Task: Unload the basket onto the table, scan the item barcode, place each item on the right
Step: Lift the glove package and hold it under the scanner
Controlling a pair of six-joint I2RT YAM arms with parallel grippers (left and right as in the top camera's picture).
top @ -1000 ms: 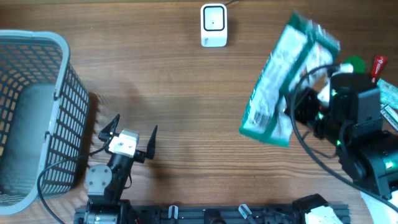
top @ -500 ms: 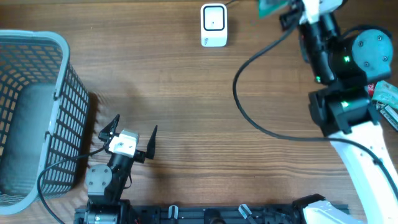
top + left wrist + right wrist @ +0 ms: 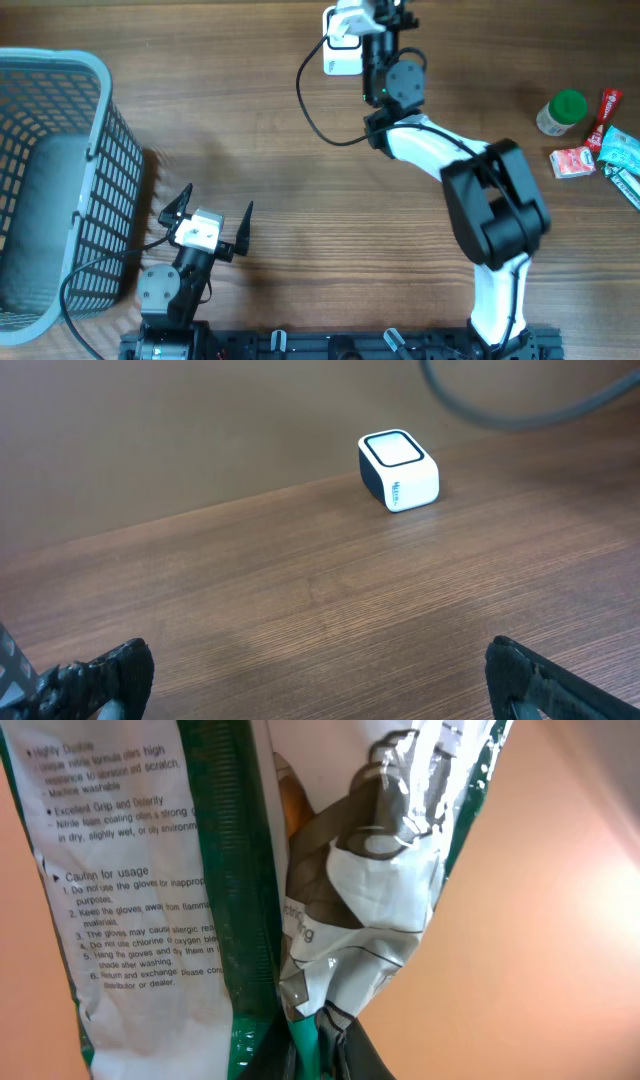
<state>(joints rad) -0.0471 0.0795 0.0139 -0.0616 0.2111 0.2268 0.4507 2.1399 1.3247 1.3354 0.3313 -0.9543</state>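
a crinkled green-and-white plastic glove packet (image 3: 150, 870) is pinched by the right gripper (image 3: 318, 1055), seemingly near the small white box scanner (image 3: 343, 42); the left gripper (image 3: 212, 218) is spread wide.

So the glove packet (image 3: 130, 870) is a crinkly white-and-green plastic bag, pinched at its bottom edge, printed usage text showing. The scanner (image 3: 398, 470) is a little white cube, sitting upright, dark-framed window facing up.

Right arm (image 3: 430, 150) at white scanner (image 3: 338, 62)
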